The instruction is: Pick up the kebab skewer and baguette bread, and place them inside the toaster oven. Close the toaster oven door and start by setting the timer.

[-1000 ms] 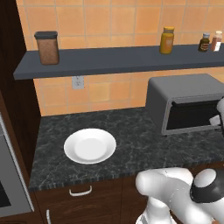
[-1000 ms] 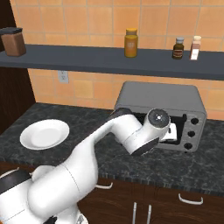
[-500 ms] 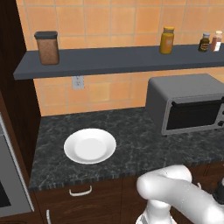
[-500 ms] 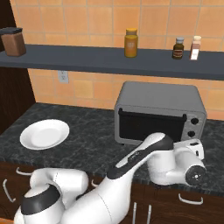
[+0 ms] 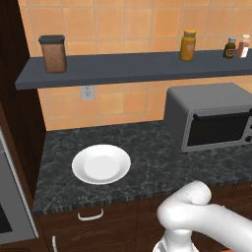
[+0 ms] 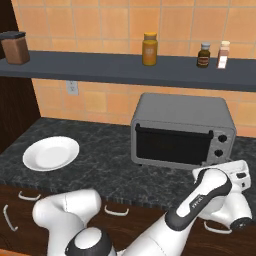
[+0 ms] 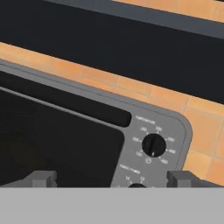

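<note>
Dark finger tips of the end effector (image 7: 111, 178) stand wide apart at the bottom of the hand view, at about 7 and 5 o'clock, with nothing between them. Just beyond them lies the front of the toaster oven (image 7: 148, 131): its grey control panel carries a round black knob (image 7: 153, 145) ringed with small markings, and the top of a second knob (image 7: 137, 186) peeks up at 6 o'clock. The toaster oven door (image 7: 52, 140), a nearly black glass panel, fills the 9 o'clock side and is closed flat against the frame. In the right base view the white arm bends low in front of the table (image 6: 110, 165), its hand sitting at about 4 o'clock, below and near the oven's knob side. The oven sits on the dark speckled table against the orange tiled wall (image 6: 100, 22). A white plate (image 5: 101, 164) lies well apart from it, at 7 o'clock in the left base view. Above, a grey shelf (image 5: 128, 69) holds a brown canister (image 5: 53, 53), a yellow jar (image 5: 187, 45) and two small bottles (image 6: 213, 54).
</note>
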Tool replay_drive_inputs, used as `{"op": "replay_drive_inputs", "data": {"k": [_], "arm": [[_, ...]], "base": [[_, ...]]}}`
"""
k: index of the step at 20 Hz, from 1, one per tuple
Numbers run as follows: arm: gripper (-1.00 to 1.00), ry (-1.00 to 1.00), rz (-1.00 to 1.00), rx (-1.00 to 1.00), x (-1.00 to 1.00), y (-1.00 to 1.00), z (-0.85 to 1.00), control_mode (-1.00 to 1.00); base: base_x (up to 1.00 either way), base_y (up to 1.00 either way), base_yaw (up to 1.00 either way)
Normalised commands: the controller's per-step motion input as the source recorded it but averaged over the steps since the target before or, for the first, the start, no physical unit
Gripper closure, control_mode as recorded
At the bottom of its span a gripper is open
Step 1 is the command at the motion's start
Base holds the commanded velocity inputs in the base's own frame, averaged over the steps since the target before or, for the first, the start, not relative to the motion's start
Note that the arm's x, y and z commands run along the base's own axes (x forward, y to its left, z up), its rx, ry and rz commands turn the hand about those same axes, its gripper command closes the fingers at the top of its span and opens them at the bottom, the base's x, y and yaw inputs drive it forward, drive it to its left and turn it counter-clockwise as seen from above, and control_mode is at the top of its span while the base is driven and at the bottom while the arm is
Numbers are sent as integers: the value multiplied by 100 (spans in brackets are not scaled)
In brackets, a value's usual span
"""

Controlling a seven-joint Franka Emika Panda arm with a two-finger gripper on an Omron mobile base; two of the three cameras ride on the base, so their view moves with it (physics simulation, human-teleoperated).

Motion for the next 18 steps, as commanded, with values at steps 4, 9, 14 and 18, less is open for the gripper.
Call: {"op": "replay_drive_inputs", "data": {"k": [4,9,14,18], "arm": [[-100,-3,-5,5,57,-6,-19,-100],[-100,0,0,8,45,-38,-17,-100],[-100,0,0,11,22,-33,-23,-100],[-100,-2,0,10,13,-16,-17,-100]], "base": [[0,0,0],[0,0,0],[0,0,0],[0,0,0]]}}
